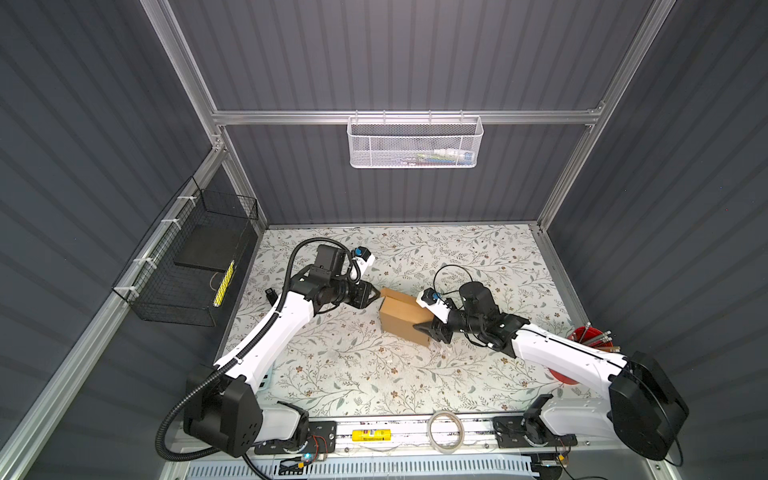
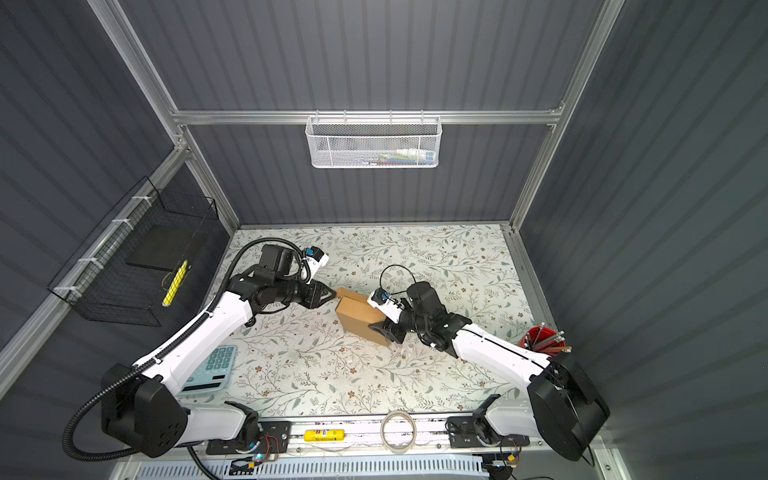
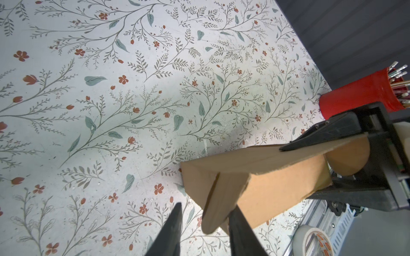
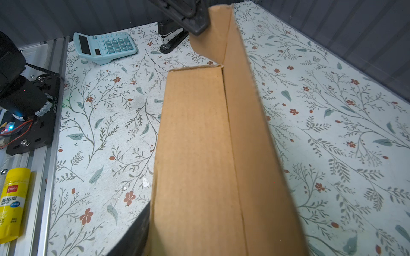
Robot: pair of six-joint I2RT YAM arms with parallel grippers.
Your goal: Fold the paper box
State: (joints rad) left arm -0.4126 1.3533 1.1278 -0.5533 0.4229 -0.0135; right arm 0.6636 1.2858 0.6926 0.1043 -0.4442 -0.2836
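Note:
The paper box [image 1: 401, 313] [image 2: 355, 318] is a brown cardboard mailer, partly folded, in the middle of the floral table. My right gripper [image 1: 422, 328] [image 3: 297, 172] is shut on its near right end, one finger on each side. In the right wrist view the box [image 4: 199, 144] fills the middle, and only one dark finger [image 4: 135, 232] shows beside it. My left gripper [image 1: 376, 293] [image 3: 206, 207] is open at the box's far left corner. A rounded flap [image 3: 214, 210] lies between its fingers, touching one and apart from the other.
A red pencil cup [image 1: 590, 336] [image 3: 359, 95] stands at the right edge. A blue calculator [image 2: 212, 368] [image 4: 104, 45] and a black stapler [image 4: 170, 42] lie on the left. A tape roll [image 1: 444, 430] and a yellow glue stick [image 1: 368, 435] rest on the front rail.

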